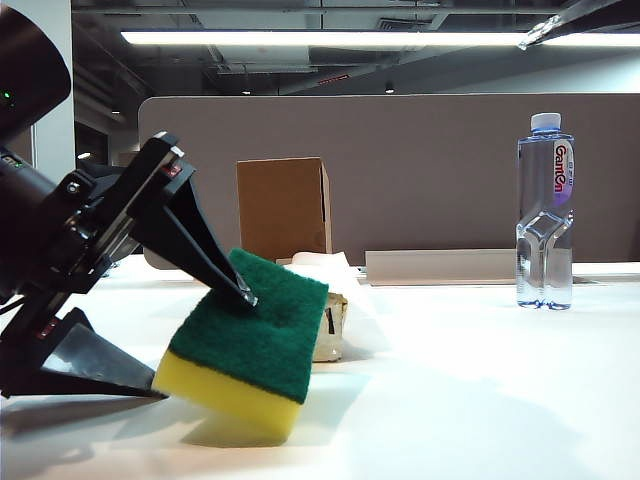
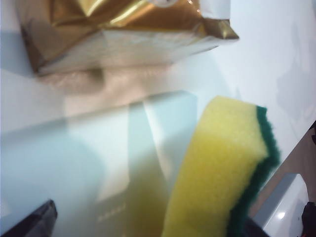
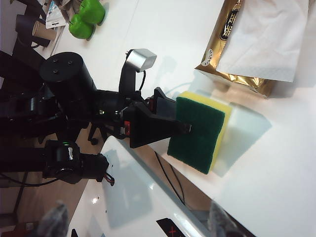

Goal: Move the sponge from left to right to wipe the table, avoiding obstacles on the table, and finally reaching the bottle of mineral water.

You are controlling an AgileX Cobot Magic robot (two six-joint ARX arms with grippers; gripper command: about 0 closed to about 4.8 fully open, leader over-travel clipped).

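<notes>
Sponge tilted between wide left jaws, bottle far across the worktop

The left gripper [image 1: 205, 345] sits low at the left of the exterior view, its jaws spread wide: the upper black finger rests its tip on the green face of the sponge [image 1: 257, 335], while the lower finger lies flat on the white worktop [image 1: 470, 400] with its tip at the sponge's yellow lower corner. The sponge stands tilted, one yellow edge down on the worktop and the green scouring side turned up and toward the camera. Just behind it lies the gold-edged tissue pack [image 1: 330, 320] with a white sheet sticking up, and farther back the brown cardboard box [image 1: 284, 208] stands upright. The bottle of mineral water [image 1: 545, 212] stands upright well apart at the far right, white cap on. The left wrist view shows the sponge's yellow foam near the tissue pack without touching it. The right gripper [image 3: 136, 222] hovers above, looking down on the sponge; only blurred fingertips show, set well apart and holding nothing
</notes>
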